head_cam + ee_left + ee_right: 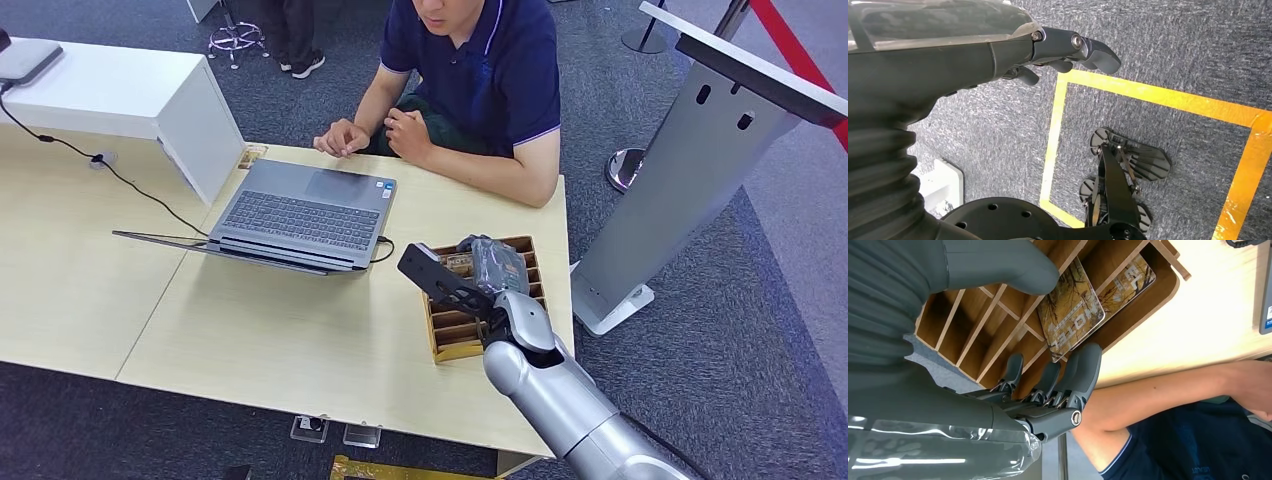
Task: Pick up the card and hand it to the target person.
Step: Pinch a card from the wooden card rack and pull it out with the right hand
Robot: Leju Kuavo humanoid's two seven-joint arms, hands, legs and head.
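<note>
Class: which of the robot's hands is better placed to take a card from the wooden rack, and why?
The right hand: it hovers open over the wooden rack, fingers beside a card. The left hand hangs over the carpet.

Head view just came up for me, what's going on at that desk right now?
The robot's right hand hovers over the wooden slotted tray at the desk's edge, fingers and thumb apart around a card standing in a slot, not yet gripping it. A second card sits in the next slot. The left hand hangs by the floor, empty. A person sits across, beside a laptop.
</note>
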